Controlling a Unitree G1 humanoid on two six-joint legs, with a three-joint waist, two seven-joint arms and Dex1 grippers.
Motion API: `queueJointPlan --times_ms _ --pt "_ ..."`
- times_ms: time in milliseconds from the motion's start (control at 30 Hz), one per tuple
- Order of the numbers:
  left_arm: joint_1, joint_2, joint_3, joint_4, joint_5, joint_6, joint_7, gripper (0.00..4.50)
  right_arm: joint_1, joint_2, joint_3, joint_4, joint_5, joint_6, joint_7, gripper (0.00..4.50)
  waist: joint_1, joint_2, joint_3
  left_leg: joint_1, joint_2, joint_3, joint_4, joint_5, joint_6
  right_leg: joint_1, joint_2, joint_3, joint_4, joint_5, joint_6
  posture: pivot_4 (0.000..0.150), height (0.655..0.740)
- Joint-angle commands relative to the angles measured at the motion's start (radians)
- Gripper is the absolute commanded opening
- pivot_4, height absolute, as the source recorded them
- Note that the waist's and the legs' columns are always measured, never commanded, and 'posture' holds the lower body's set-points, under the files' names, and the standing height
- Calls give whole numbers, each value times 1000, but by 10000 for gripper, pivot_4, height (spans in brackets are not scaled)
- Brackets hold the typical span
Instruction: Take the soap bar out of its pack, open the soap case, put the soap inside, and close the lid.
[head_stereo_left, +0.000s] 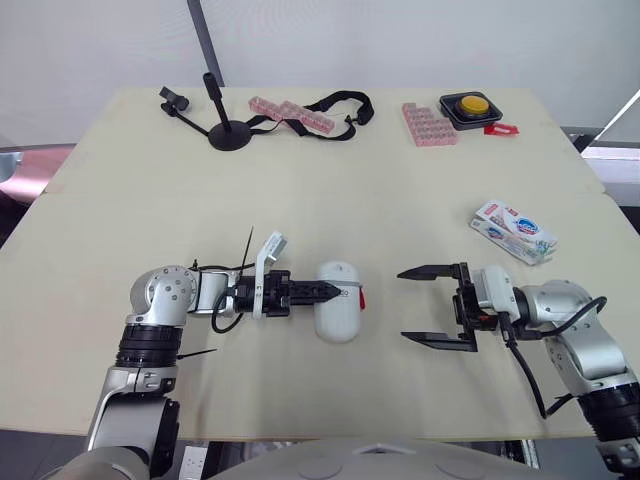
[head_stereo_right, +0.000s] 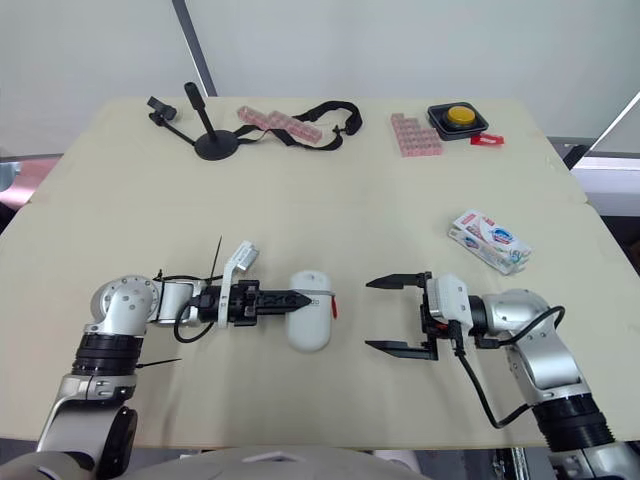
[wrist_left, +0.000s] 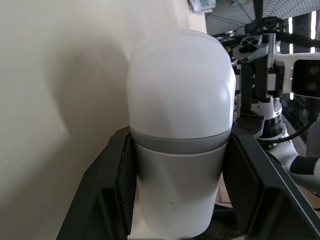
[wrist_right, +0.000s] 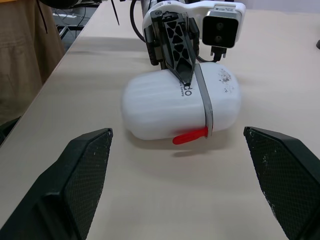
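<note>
left pincer (head_stereo_left: 328, 291) tight around soap case (head_stereo_left: 337, 312), right pincer (head_stereo_left: 402, 304) released, soap pack (head_stereo_left: 514, 231) beyond

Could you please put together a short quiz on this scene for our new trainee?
1. True or false: the left gripper is shut on the white soap case.
2. Fill in the missing word: the right gripper faces the soap case with its fingers ___.
3. Where is the soap pack?
A. Held in the right gripper
B. Lying on the table on the robot's right, apart from both grippers
C. Resting on top of the soap case

Key: 1 true; 2 open; 3 B.
</note>
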Motion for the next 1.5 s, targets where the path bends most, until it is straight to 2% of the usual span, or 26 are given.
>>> queueJointPlan --times_ms 33,167,233,400,567,800,900,1000,1133,1300,1500 --pt "1 26 -43 -14 64 -53 -20 19072 -21 1 -2 -2 4 -1 -2 44793 1 0 0 0 0 0 0 0 0 1 0 -1 -1 0 0 1500 7400" --pt "9 50 -92 -18 124 -133 -52 19072 -27 0 1 6 2 -2 -3 44793 1 0 0 5 0 -1 -2 0 0 6 -5 -2 -3 0 0 1500 7400" --pt "9 60 -108 -17 145 -170 -67 29338 -30 -1 2 9 0 -1 -3 45000 0 0 0 6 -1 -1 -2 0 0 7 -5 -3 -3 0 0 1500 7400" --pt "-4 81 -140 -1 196 -241 -107 44849 -36 0 6 21 -6 -1 -4 45000 -2 0 0 9 -1 -1 -4 0 0 10 -7 -3 -4 0 0 1500 7400" --pt "-8 117 -165 -17 219 -279 -150 44849 -45 2 9 34 -9 5 -6 45000 -14 0 0 17 -5 -1 -11 4 0 15 -11 -3 -6 0 0 1500 7400" --pt "33 292 -202 -107 285 -425 -325 44849 -77 5 -3 74 -8 32 -25 45000 -41 -1 2 22 -11 -1 -30 11 0 16 -13 -3 -14 0 0 1500 7400" --pt "47 330 -160 -103 317 -529 -364 44849 -85 5 -14 95 -10 53 -51 45000 -36 0 3 20 -11 -1 -31 11 0 16 -11 -5 -19 0 0 1500 7400" --pt "66 329 -90 -98 344 -638 -362 44849 -71 8 -22 96 -9 74 -83 45000 -25 -1 3 15 -12 -1 -31 10 1 16 -10 -7 -20 1 1 1500 7400" --pt "137 329 -59 -95 516 -936 -329 44849 -21 22 -31 94 -38 61 -144 45000 -17 0 3 8 -11 -2 -30 10 1 16 -11 -13 -24 1 1 1500 7400" --pt "241 268 -38 -116 658 -1151 -206 44849 29 60 -73 89 -48 50 -257 45000 -16 0 3 4 -10 -2 -27 9 2 16 -13 -18 -26 1 3 1500 7400" --pt "385 173 -49 -237 726 -1181 -54 44849 102 85 -126 59 -45 36 -335 45000 -24 -1 3 4 -10 -2 -26 9 3 16 -15 -19 -24 2 3 1500 7400"
